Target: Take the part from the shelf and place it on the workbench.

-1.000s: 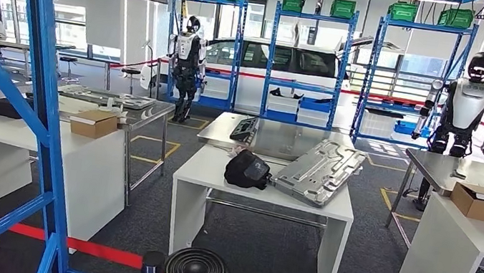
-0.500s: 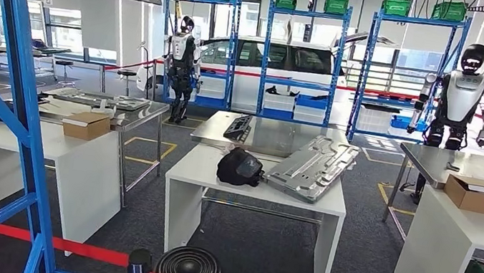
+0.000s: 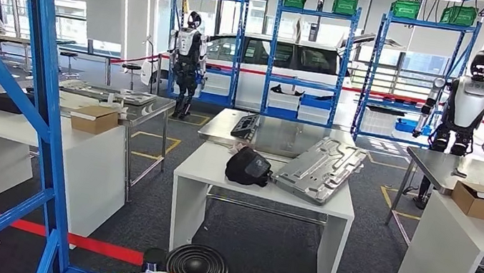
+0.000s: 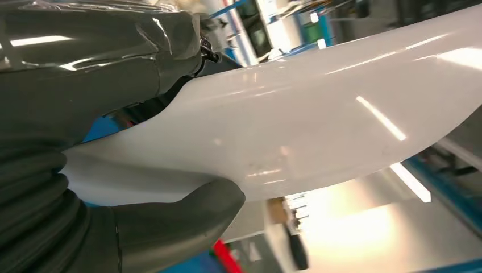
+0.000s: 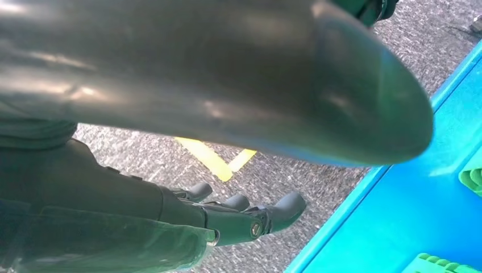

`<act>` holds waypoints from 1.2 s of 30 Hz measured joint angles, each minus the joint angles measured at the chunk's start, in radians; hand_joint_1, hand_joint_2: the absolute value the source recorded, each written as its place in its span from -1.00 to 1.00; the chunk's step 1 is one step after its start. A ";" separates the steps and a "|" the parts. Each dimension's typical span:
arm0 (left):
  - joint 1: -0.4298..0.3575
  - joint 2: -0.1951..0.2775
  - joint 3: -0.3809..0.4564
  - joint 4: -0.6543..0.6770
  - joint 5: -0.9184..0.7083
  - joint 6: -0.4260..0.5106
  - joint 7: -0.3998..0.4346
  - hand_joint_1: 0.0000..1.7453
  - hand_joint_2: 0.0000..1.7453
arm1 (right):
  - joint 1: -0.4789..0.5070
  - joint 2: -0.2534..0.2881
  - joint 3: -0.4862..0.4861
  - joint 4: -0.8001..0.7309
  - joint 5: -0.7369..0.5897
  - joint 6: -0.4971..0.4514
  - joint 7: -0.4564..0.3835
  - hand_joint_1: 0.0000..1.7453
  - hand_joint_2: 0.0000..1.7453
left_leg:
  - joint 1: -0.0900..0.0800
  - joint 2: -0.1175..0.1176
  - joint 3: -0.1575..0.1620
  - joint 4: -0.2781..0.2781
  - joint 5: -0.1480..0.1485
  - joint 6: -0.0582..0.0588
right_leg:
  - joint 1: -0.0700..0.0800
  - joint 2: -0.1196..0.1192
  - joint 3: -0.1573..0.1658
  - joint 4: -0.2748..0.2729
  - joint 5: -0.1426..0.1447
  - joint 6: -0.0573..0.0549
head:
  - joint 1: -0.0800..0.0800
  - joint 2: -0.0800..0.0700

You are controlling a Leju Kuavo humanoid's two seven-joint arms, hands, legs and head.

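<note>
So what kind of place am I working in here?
Most likely a robot test or training hall set up like a car workshop: blue shelf racks, a white car behind them, other humanoid robots standing by, and workbenches.

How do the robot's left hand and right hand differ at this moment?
The left hand grips a glossy white curved part, its thumb pressed beneath the part; the right hand holds nothing. The left hand's fingers wrap the part's edge; the right hand's fingers extend apart above grey carpet. Both have dark grey covers.
</note>
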 joint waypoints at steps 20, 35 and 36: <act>-0.068 -0.027 -0.210 -0.189 0.658 -0.395 0.090 1.00 1.00 | -0.022 0.009 0.026 -0.016 -0.022 -0.024 0.045 -1.00 -1.00 | -0.011 -0.004 -0.012 0.022 -0.012 -0.002 | 0.004 0.005 0.062 -0.129 0.057 -0.029 | -0.008 0.000; -0.185 -0.035 -0.376 -0.137 0.710 -0.475 0.056 1.00 1.00 | -0.002 -0.062 -0.052 0.023 -0.130 0.008 0.321 -1.00 -1.00 | -0.011 0.001 -0.086 0.043 0.055 -0.006 | 0.002 0.001 0.096 -0.113 -0.001 -0.021 | -0.001 0.000; -0.190 -0.034 -0.384 -0.132 0.705 -0.472 0.049 1.00 1.00 | 0.001 -0.066 -0.059 0.028 -0.134 0.010 0.335 -1.00 -1.00 | -0.010 0.000 -0.090 0.043 0.057 -0.012 | 0.000 0.001 0.093 -0.114 0.005 -0.028 | -0.001 0.000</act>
